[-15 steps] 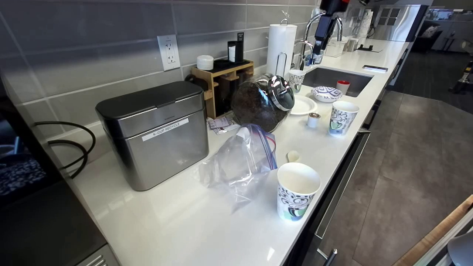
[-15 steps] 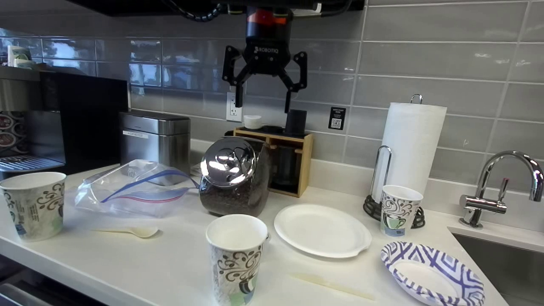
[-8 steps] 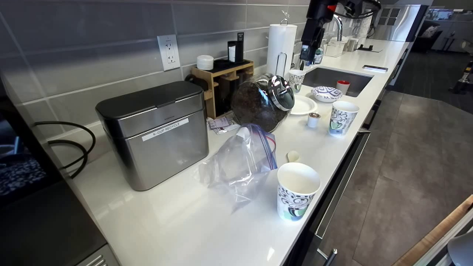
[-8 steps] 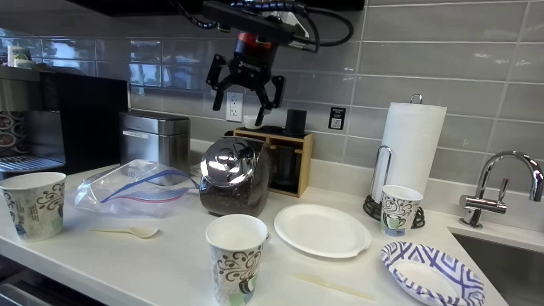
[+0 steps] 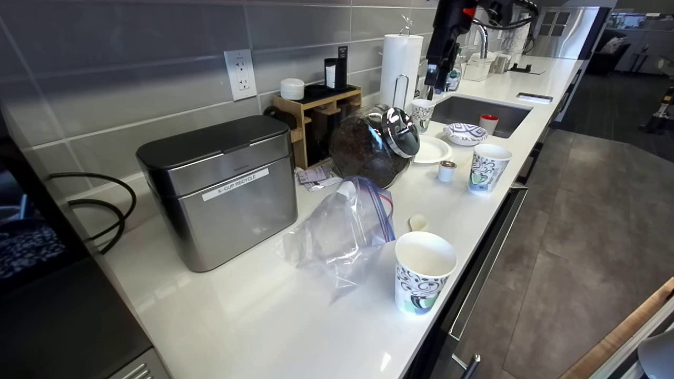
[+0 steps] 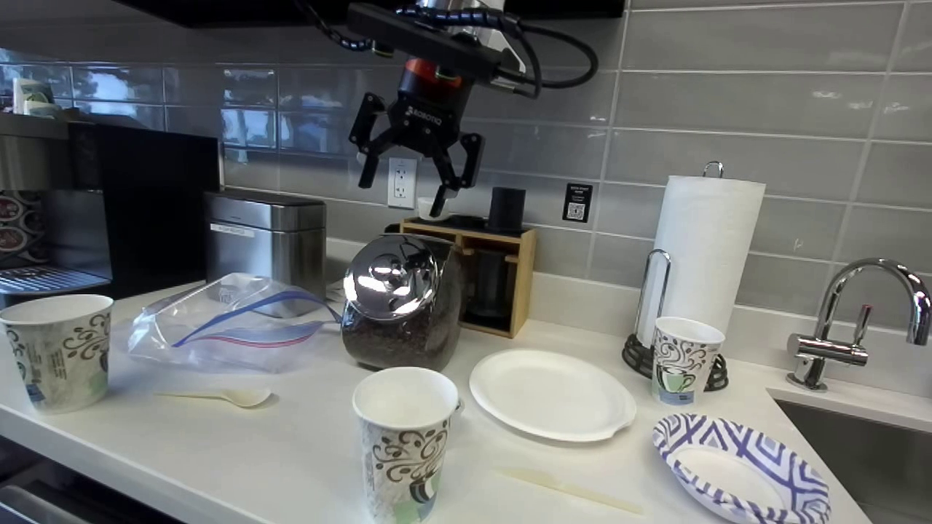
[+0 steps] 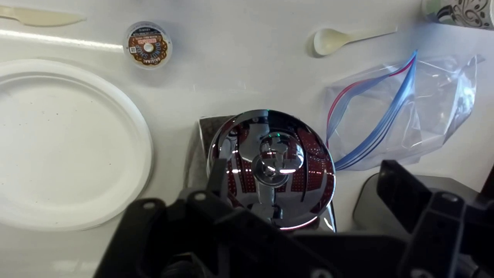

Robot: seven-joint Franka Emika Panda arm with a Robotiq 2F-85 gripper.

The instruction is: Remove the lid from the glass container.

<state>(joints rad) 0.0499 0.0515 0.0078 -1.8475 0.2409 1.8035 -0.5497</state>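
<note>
The glass container (image 6: pixel 408 346) is a rounded see-through jar of dark contents on the counter, also in an exterior view (image 5: pixel 360 150). Its lid (image 6: pixel 389 280) is round, shiny chrome with a knob, sits on the jar's slanted mouth and faces the counter's front; it also shows in an exterior view (image 5: pixel 404 134). My gripper (image 6: pixel 401 200) is open and empty, tilted, above the jar and apart from it. In the wrist view the lid (image 7: pixel 272 173) lies beyond the open jaws, nearer the left finger (image 7: pixel 217 175), which overlaps its edge.
A clear plastic bag (image 6: pixel 240 327) and a steel box (image 5: pixel 237 200) stand beside the jar. A wooden rack (image 6: pixel 520 284) is close behind it. A paper cup (image 6: pixel 404 444), a white plate (image 6: pixel 553 393) and a coffee pod (image 7: pixel 148 45) lie in front and to the side.
My gripper has tilted and moved down and to the left over the jar in an exterior view, mostly in the first half second. It stays open. The jar and lid have not moved.
</note>
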